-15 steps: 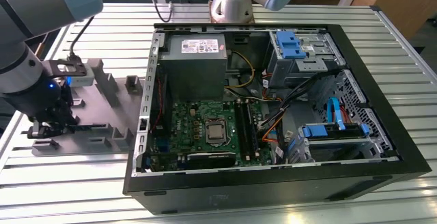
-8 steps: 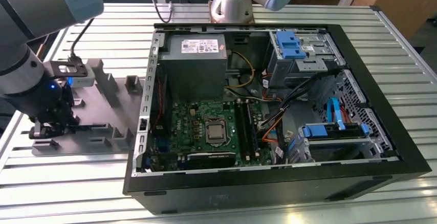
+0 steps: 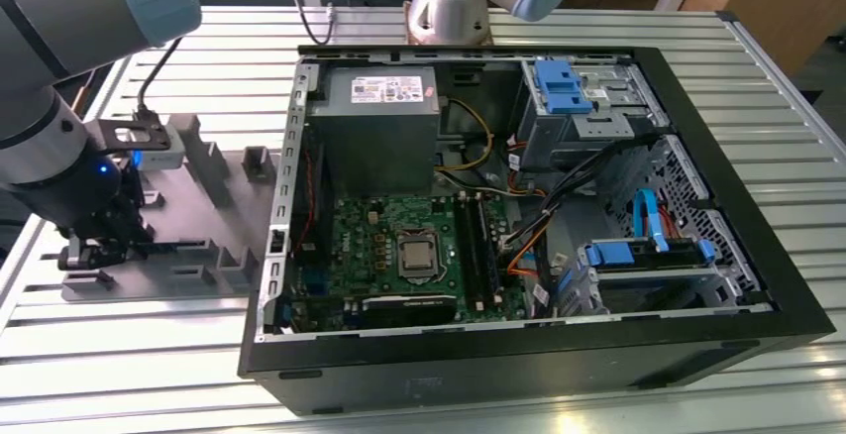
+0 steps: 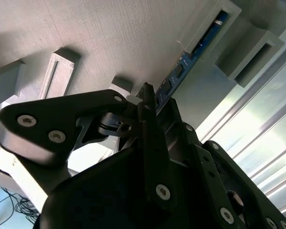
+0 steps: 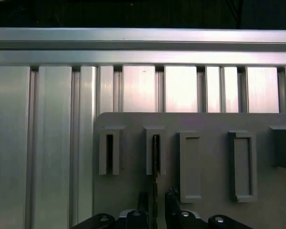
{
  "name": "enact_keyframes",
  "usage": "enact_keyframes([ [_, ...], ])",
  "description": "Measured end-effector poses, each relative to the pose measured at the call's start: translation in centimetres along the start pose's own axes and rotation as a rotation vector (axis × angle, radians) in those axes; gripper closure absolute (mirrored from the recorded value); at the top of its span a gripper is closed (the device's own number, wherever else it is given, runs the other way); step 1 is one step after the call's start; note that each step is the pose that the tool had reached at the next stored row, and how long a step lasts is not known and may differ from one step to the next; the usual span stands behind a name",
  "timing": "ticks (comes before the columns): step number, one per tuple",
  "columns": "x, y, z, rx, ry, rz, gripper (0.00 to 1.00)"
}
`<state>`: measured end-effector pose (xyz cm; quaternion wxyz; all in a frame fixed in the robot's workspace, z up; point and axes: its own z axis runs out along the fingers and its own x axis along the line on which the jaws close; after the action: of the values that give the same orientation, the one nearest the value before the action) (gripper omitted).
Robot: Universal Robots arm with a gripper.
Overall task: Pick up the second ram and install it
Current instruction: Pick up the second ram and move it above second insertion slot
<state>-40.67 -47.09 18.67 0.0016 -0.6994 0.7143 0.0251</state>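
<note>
1. The gripper (image 5: 156,202) hangs over the grey holder tray (image 5: 205,124). Its jaws stand narrowly apart with nothing clamped, and in the first wrist view a dark gap shows on either side of the board edge.
2. The second ram (image 5: 155,181) stands on edge directly between the jaws, still seated in the tray's slot.
3. Its long axis runs straight out ahead of the gripper and parallel to the jaw faces, so the jaws close across its thin side. In the second wrist view the blue stick (image 4: 190,57) reaches from the gripper's tip to the far slot block.
4. The open computer case (image 3: 740,256) lies well apart from the gripper (image 3: 93,254), towards the exterior view's right.
</note>
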Motion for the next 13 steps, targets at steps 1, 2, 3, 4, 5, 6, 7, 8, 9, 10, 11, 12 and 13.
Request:
enact_keyframes([
  [1, 0.00, 0.00, 0.01, 0.0001, 0.0000, 0.000, 0.72],
  [2, 0.00, 0.00, 0.01, 0.0001, 0.0000, 0.000, 0.72],
  [3, 0.00, 0.00, 0.01, 0.0001, 0.0000, 0.000, 0.72],
  [4, 0.00, 0.00, 0.01, 0.0001, 0.0000, 0.000, 0.73],
  [5, 0.00, 0.00, 0.01, 0.0001, 0.0000, 0.000, 0.80],
  [6, 0.00, 0.00, 0.01, 0.0001, 0.0001, 0.000, 0.80],
  [7, 0.00, 0.00, 0.01, 0.0001, 0.0000, 0.000, 0.80],
  [8, 0.00, 0.00, 0.01, 0.0000, 0.0000, 0.000, 0.86],
  [9, 0.00, 0.00, 0.01, 0.0001, 0.0000, -0.001, 0.86],
  [10, 0.00, 0.00, 0.01, 0.0001, 0.0000, -0.001, 0.86],
  [11, 0.00, 0.00, 0.01, 0.0001, 0.0000, -0.001, 0.86],
  [12, 0.00, 0.00, 0.01, 0.0000, 0.0001, -0.001, 0.86],
  [13, 0.00, 0.00, 0.01, 0.0001, 0.0000, -0.001, 0.86],
])
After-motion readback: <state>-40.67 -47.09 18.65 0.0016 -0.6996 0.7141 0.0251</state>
